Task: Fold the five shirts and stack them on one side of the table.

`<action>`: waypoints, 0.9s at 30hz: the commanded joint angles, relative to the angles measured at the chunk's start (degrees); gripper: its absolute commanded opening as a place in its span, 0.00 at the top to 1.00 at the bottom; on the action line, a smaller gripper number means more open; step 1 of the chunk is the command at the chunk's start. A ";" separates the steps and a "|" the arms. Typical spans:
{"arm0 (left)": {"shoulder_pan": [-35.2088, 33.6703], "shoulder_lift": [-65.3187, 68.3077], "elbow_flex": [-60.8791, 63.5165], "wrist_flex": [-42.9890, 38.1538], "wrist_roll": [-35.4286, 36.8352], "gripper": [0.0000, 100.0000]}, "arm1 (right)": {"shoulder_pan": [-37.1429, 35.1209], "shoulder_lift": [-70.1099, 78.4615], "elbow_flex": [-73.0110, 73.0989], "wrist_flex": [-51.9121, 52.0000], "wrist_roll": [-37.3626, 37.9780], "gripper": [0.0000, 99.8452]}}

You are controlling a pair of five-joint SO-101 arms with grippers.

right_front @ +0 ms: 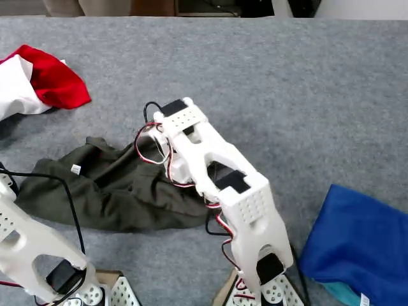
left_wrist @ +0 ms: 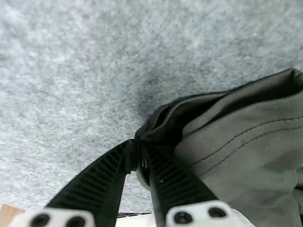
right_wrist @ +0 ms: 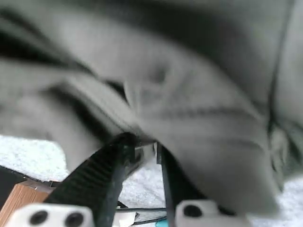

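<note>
Olive shirt (right_front: 108, 191) lies crumpled on the grey table (right_front: 287, 83), left of centre, partly bunched and not flat. Collar tag shows near its upper left part.

Left end effector (left_wrist: 137, 161) is closed, pinching a folded edge of the olive shirt; the table shows directly behind the pinch. Right end effector (right_wrist: 142, 149) is in among the olive fabric, with cloth around its fingertips. The view is blurred, so it cannot be told whether it is closed on the cloth. In the high view the right arm (right_front: 217, 178) reaches over the shirt's right half.

Other shirts: red and white shirt (right_front: 44, 80) in a heap at the far left edge, well apart from the olive one. Blue shirt (right_front: 363, 242) lies folded at the near right, with a teal piece (right_front: 341, 294) peeking from under it. This looks like the stack side.

Handling, as a judgement:
- The shirt is soft, light and limp. It has no stiffness, so it sags and bunches wherever it is unsupported.
- It is not fragile. The table surface looks felt-like and would likely drag on the cloth.
- The best hold is at hems, shoulder seams or corners, where the layers are thicker.
- A pinch mid-panel would probably take only one layer, or slip.
- Two holds spread apart on the same edge should allow the shirt to be stretched flat before folding.

Task looks mid-way: the olive shirt is unfolded and the red and white one untouched.
</note>
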 commanded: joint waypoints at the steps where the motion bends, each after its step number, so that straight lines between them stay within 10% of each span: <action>1: -0.70 -3.21 0.00 0.79 -0.53 0.98 | -0.04 1.71 -0.40 -1.76 0.09 0.90; 27: -0.53 -3.21 0.00 0.79 -0.53 0.98 | 3.12 5.85 -4.53 -2.99 2.73 0.86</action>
